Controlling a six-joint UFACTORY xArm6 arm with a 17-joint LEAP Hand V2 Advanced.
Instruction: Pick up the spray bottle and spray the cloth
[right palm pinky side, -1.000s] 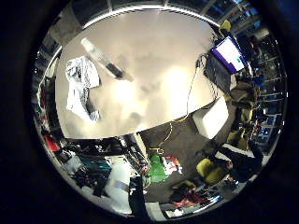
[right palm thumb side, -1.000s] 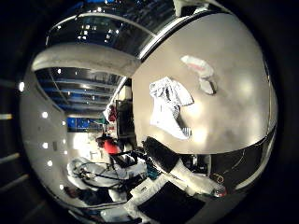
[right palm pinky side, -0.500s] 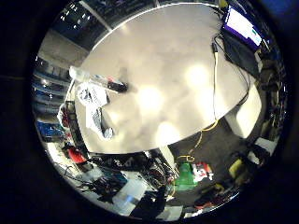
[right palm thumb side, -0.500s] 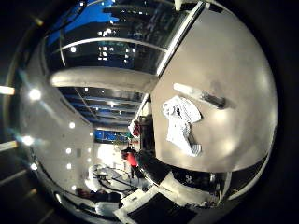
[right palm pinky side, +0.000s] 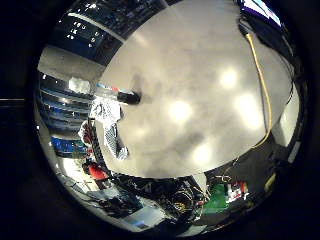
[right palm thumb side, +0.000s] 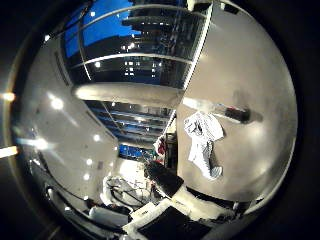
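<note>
The spray bottle (right palm pinky side: 115, 94) stands upright on the grey table (right palm pinky side: 200, 75), its dark base on the table and its clear body rising to a whitish top. The white patterned cloth (right palm pinky side: 111, 125) lies crumpled right beside it, near the table's edge. Both also show in the thumb side view, the bottle (right palm thumb side: 220, 109) just beyond the cloth (right palm thumb side: 202, 142). They look small, so the palm is well above and away from them. No part of my hand shows for certain in either view.
A monitor (right palm pinky side: 260, 10) stands at the far end of the table. A green object (right palm pinky side: 220, 192) and clutter lie on the floor past the table's near edge. Dark windows and ceiling lights (right palm thumb side: 130, 60) fill the room behind.
Both views have swung and the table fills more of them, so the camera has moved closer. Bottle and cloth keep the same places on the table.
</note>
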